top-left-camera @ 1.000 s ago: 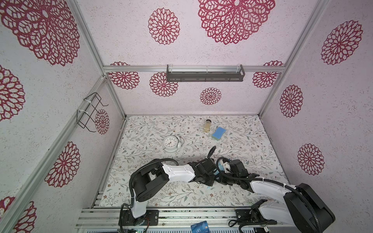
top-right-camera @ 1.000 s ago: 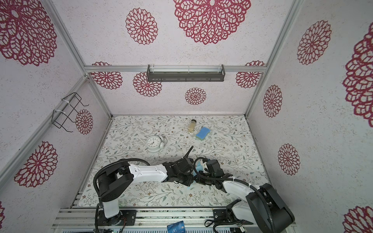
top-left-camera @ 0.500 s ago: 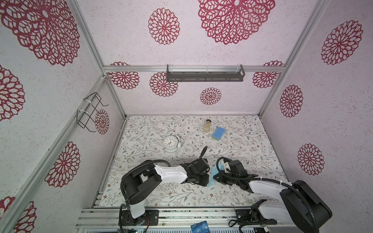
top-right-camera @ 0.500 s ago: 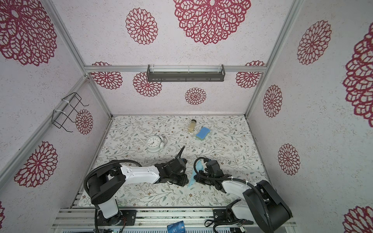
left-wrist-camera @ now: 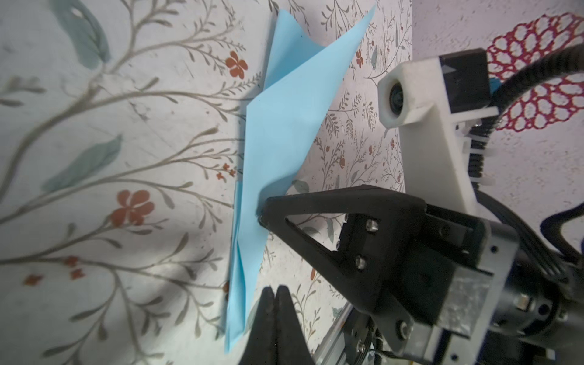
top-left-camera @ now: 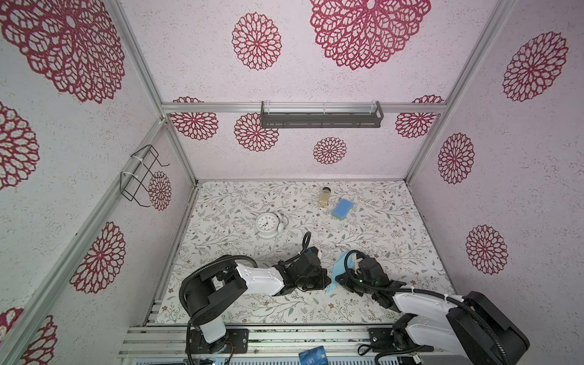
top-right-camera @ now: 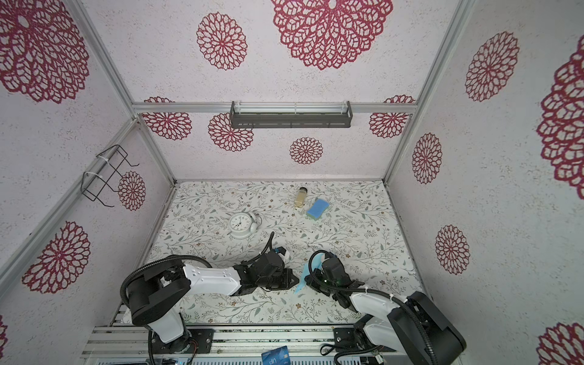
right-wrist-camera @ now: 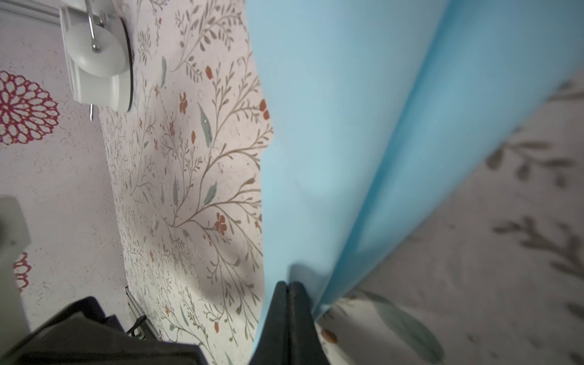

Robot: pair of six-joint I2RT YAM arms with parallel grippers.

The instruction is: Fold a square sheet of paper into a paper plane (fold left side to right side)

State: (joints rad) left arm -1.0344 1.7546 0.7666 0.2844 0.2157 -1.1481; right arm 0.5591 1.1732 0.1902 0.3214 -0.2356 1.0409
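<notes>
Left gripper (left-wrist-camera: 275, 289) and right gripper (right-wrist-camera: 287, 284), both clenched, meet at the paper plane (left-wrist-camera: 284, 126).
The left's tapered black fingers are pressed together, empty, just beside the plane's pointed nose. The right's closed tips press into a creased layer, though whether paper is pinched between them cannot be told. The thin, matte, light blue plane lies near the front middle of the floral-print desk (top-left-camera: 240, 202), one wing lifting. Both white-and-black arms stretch low, converging.
</notes>
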